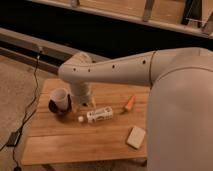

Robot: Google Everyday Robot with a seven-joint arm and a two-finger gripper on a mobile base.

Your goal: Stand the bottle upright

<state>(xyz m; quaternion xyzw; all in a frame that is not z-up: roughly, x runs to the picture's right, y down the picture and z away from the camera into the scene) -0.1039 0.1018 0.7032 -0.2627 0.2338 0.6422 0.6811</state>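
Bottle [99, 115] lying on table [75, 145] | mug [61, 97] contents unseen | tool [85, 103] beside mug

The arm [115, 70] hides most of the gripper [83, 103], just right of the mug [60, 96], and the right end of the table [70, 145].

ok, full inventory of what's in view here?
table: 1, light wood, centre of view
bottle: 1, white, lying on its side mid-table, cap end to the left
mug: 1, white, on the saucer, left part of the table
saucer: 1, dark, under the mug
orange piece: 1, orange, on the table right of the bottle
block: 1, pale, flat, front right of the table
cable: 1, black, floor left of the table
arm: 1, white, reaching in from the right
gripper: 1, pointing down between mug and bottle, mostly hidden by the wrist
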